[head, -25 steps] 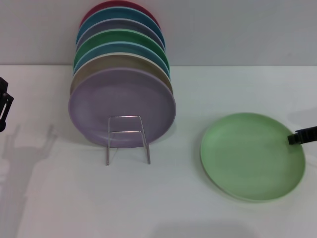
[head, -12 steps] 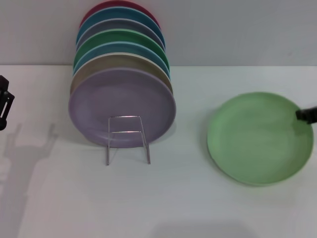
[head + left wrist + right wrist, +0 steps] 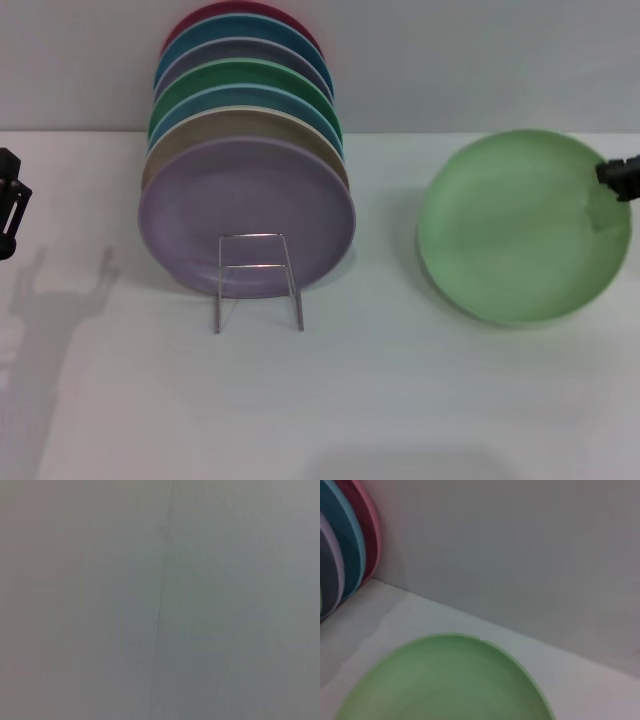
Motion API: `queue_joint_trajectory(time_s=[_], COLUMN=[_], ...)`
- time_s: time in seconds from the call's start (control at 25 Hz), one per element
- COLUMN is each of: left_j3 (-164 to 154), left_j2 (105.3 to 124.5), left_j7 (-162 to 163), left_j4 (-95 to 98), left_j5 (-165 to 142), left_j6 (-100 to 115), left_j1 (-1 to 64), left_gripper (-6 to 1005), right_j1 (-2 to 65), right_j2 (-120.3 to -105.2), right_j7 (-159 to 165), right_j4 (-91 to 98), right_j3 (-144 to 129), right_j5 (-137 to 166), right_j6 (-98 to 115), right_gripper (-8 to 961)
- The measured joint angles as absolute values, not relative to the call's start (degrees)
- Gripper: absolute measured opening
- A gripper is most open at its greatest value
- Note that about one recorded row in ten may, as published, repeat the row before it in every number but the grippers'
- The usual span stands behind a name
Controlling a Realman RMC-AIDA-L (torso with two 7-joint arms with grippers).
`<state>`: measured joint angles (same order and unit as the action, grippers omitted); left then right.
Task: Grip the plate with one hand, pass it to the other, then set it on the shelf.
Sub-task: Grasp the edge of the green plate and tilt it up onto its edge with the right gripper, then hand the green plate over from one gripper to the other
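The plate (image 3: 445, 680) is at the right, towards the back of the white desk (image 3: 395, 615). Stacked plates (image 3: 350, 545) stand at the desk's back edge against the wall (image 3: 520, 555).

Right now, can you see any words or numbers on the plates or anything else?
None: no words, numbers or signs show anywhere.
The green plate, held at its edge by the right gripper, is plain.
The lilac plate and the others stacked behind it are plain.
The wire shelf carries no label.
The left gripper, at the table's left side, shows no markings.
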<state>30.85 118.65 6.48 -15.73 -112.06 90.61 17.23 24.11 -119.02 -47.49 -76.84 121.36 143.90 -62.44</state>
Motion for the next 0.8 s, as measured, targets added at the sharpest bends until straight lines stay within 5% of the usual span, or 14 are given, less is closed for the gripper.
queue_joint_trajectory(time_s=[0.8], left_j3=[30.8], left_j2=[118.56], left_j7=[6.6], left_j4=[-15.6], left_j5=[-112.0], left_j6=[90.7], left_j1=[17.5], left_gripper=[844], right_j1=[11.7], right_j2=[-119.29], right_j7=[-49.8], right_j4=[-86.4], right_j3=[95.8], right_j5=[150.5], right_j6=[-28.5], right_gripper=[28])
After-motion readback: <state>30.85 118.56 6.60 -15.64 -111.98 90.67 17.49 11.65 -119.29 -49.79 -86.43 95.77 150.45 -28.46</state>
